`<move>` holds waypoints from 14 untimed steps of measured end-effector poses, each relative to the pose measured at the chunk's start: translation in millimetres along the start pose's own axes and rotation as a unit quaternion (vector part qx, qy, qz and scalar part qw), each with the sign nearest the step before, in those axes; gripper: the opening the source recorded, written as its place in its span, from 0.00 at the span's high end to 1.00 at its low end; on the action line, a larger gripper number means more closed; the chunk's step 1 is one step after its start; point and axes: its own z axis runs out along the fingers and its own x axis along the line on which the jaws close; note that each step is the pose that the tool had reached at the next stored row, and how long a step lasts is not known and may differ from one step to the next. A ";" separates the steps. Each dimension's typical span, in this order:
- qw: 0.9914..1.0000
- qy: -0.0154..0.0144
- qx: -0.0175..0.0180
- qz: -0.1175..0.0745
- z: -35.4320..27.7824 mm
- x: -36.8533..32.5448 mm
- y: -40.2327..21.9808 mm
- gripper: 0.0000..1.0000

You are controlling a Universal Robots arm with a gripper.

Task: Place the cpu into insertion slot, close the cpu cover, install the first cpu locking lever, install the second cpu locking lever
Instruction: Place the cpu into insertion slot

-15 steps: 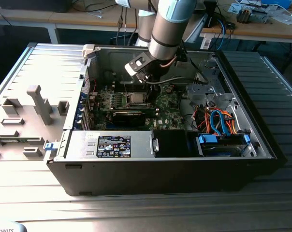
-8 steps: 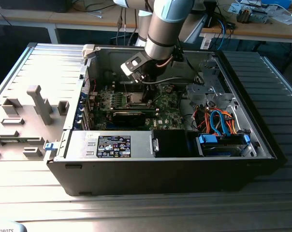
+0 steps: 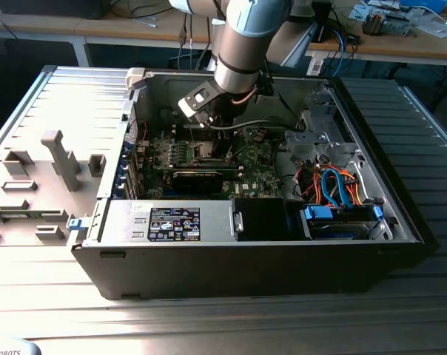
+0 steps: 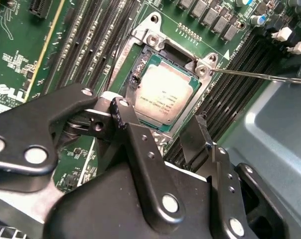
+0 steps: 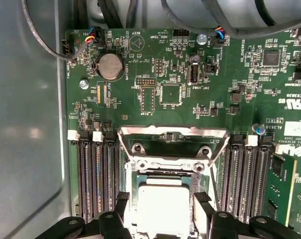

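Note:
The cpu (image 4: 163,94) lies flat in the insertion slot (image 4: 140,62), silver face up, with green board around it. My gripper (image 4: 159,118) hangs just above it, open, one black finger (image 4: 121,108) off each side of the chip and nothing held. In the first wrist view the cpu (image 5: 165,204) sits between the same fingertips (image 5: 122,196) of my gripper (image 5: 162,197). The cpu cover (image 5: 173,135) stands swung open beyond the slot. A thin wire locking lever (image 4: 260,75) sticks out raised at the socket's side. In the exterior view my gripper (image 3: 217,146) reaches down into the computer case.
Long black memory slots (image 5: 93,174) flank the socket on both sides. The grey case wall (image 5: 26,124) is close by. A power supply box (image 3: 172,220), a drive cage (image 3: 320,140) and orange and blue cables (image 3: 334,185) fill the case's nearer half.

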 end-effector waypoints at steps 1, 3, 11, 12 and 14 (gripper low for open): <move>1.000 0.000 0.000 0.000 0.8 0.4 0.1 0.38; 1.000 -0.003 0.000 -0.002 2.4 0.6 0.3 0.38; 1.000 -0.022 0.002 -0.008 5.6 3.4 0.6 0.38; 1.000 -0.022 0.001 -0.008 6.1 3.8 0.5 0.38; 1.000 -0.023 0.002 -0.014 7.0 3.8 -1.0 0.38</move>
